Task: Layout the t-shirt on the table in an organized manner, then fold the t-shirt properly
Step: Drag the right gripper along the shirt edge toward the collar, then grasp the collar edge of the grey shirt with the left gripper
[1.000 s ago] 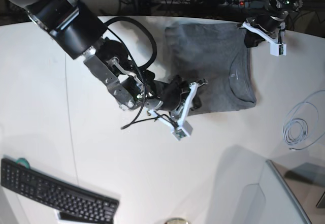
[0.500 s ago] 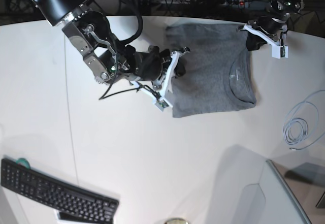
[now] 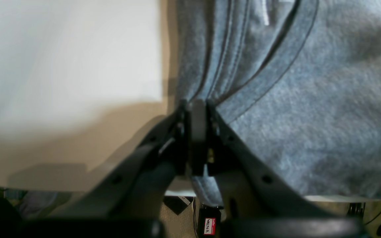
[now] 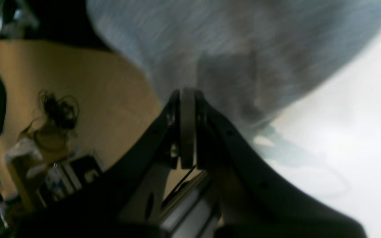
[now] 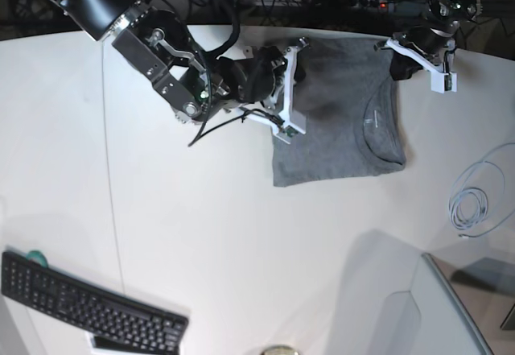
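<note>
The grey t-shirt [image 5: 338,130] lies flat at the far side of the white table [image 5: 241,234], its crew neck toward the right. My left gripper [image 5: 385,43] is at the shirt's far right corner. In the left wrist view it [image 3: 197,105] is shut on stitched hem folds of the shirt [image 3: 309,115]. My right gripper [image 5: 303,43] is at the shirt's far left corner, and its arm covers that corner. In the blurred right wrist view its jaws [image 4: 187,94] are together over grey cloth [image 4: 227,49]; no cloth shows between them.
A black keyboard [image 5: 88,307] lies at the near left. A coiled white cable [image 5: 471,206] lies at the right edge. A grey bin-like object [image 5: 434,315] stands at the near right. Cables and a power strip [image 5: 346,1] run behind the table's far edge.
My right gripper moved from the shirt's near left corner up along its left edge to the far left corner. The left gripper stayed at the far right corner.
</note>
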You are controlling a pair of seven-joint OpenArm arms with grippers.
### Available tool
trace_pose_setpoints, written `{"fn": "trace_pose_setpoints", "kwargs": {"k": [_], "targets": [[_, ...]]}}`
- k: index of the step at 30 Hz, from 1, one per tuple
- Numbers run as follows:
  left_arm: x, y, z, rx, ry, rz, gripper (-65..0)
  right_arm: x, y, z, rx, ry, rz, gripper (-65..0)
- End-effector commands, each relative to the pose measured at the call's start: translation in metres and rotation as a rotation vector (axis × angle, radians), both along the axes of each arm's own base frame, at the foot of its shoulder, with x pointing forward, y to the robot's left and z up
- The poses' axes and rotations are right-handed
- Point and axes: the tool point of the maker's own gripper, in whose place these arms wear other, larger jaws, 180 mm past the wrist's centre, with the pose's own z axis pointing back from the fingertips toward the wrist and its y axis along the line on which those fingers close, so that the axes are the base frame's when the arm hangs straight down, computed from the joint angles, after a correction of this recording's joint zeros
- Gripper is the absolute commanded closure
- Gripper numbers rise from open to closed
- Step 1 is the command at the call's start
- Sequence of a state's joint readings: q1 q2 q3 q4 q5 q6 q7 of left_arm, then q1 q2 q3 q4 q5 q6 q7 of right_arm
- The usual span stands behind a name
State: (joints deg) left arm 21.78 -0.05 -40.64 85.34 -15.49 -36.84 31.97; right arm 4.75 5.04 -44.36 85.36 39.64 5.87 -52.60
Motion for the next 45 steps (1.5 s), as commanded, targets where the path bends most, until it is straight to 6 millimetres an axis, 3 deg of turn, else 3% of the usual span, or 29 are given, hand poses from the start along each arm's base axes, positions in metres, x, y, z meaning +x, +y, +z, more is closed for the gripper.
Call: {"fn": "trace_pose_setpoints", "kwargs": {"k": [1,12,20,29,30,35,37,40,45], "targets": [[0.005,0.005,0.008,0.011,-0.034,0.001,0.0,0.011,0.007,0.01,0.032,-0.032,-0.001,0.0],[0.003,0.005,0.007,0.011,-0.029,0.001,0.0,-0.006,-0.005,-0.062,-0.105,0.049,0.006,0.0],[0.003,0.009,0.009,0.023,-0.027,-0.005,0.0,0.003,0.011,-0.035,-0.028,-0.011,0.012,0.0],[-0.006,0.016,0.028,0.084,-0.04,-0.038,0.0,0.029,0.004,-0.016,0.017,-0.05,-0.061,0.0],[-0.007,0.016,0.028,0.088,-0.038,-0.04,-2.8,0.032,0.003,-0.016,0.018,-0.051,-0.07,0.0],[-0.01,0.016,0.027,0.087,-0.031,-0.04,-34.7,0.037,0.0,-0.014,0.022,-0.054,-0.089,0.0],[-0.01,0.016,0.029,0.089,-0.036,-0.041,-41.3,0.037,0.001,-0.014,0.024,-0.054,-0.089,0.0],[-0.01,0.024,0.035,0.106,-0.048,-0.019,-42.0,0.037,0.0,-0.014,0.022,-0.054,-0.089,0.0],[-0.012,0.069,0.072,0.172,-0.144,0.117,-42.0,0.04,-0.002,-0.014,0.022,-0.053,-0.1,0.0]]}}
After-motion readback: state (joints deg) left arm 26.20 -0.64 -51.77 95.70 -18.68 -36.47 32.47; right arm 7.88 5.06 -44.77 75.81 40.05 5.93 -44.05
